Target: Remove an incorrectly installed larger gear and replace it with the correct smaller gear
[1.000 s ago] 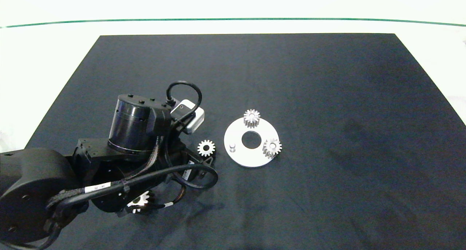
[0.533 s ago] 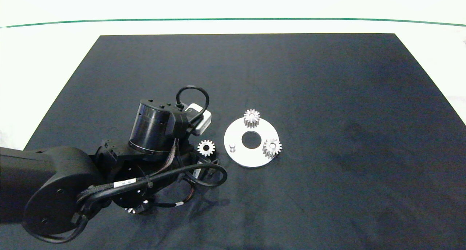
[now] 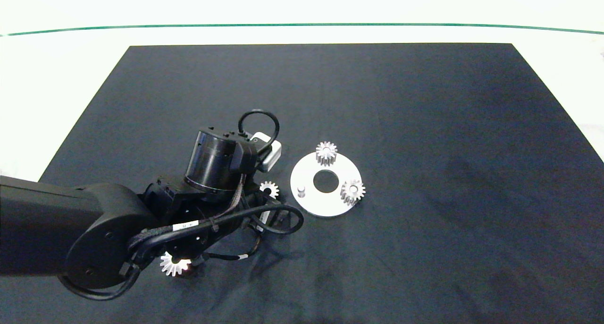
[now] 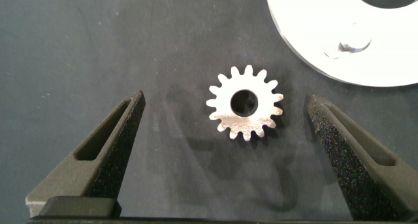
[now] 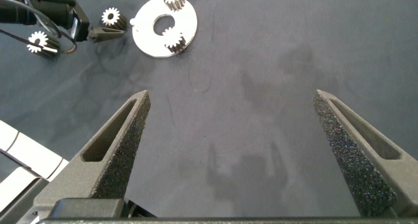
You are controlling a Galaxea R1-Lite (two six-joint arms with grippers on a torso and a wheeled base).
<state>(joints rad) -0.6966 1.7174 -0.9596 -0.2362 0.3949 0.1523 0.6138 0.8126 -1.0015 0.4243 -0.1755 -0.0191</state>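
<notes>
The smaller gear [image 4: 246, 110] lies flat on the black mat beside the white round plate [image 4: 392, 61]. My left gripper [image 4: 225, 101] is open, with one finger on each side of this gear and neither touching it. From above, the left arm [image 3: 212, 173] covers part of the smaller gear [image 3: 269, 189]. The plate [image 3: 325, 205] carries two small gears [image 3: 326, 153] [image 3: 352, 191] and a bare peg [image 3: 301, 190]. The larger gear [image 3: 174, 263] lies on the mat near the front left, partly under the arm. My right gripper [image 5: 232, 96] hangs open and empty high above the mat.
The black mat [image 3: 424, 126] covers most of the white table. A hole [image 3: 325, 181] sits at the plate's centre. The arm's cable loops [image 3: 278, 220] hang just in front of the smaller gear. The right wrist view shows the plate [image 5: 149, 36] and the larger gear [image 5: 39, 41] far off.
The left arm has moved right and toward the plate, coming over the smaller gear. The larger gear at the front left has come out from under the arm.
</notes>
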